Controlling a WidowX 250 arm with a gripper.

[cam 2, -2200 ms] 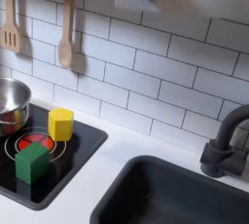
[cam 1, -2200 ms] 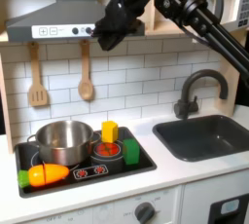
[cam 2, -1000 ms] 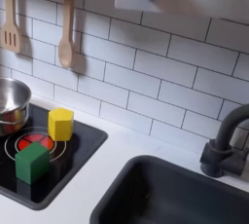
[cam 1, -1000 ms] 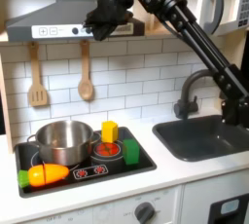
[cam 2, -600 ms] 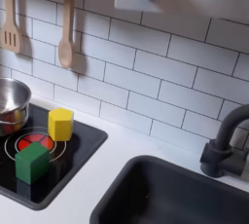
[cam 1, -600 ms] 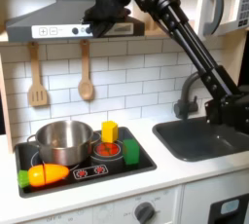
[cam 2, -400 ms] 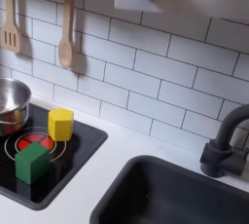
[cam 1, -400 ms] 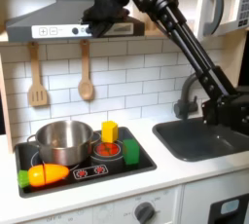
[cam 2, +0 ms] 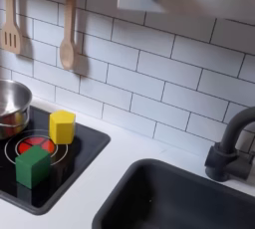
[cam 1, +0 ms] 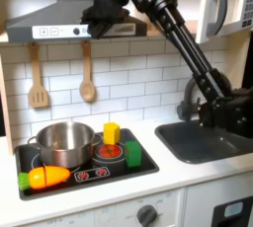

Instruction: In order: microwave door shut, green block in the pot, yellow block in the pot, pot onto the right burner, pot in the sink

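Sitting empty on the stove, pot (cam 1: 65,143) beside blocks (cam 1: 112,132).

The small bright green cuboid block (cam 2: 33,164) and small bright yellow hexagonal block (cam 2: 62,125) stand upright on the black stovetop, near each other, beside the shiny round silver metal pot (cam 1: 65,142). The dark grey rectangular sink (cam 1: 208,138) sits apart.

The pot (cam 1: 65,142) is gleaming — polished metal. A spatula and a spoon (cam 1: 87,73) are looking wooden; wall tiles (cam 2: 149,79) are shining glossy.
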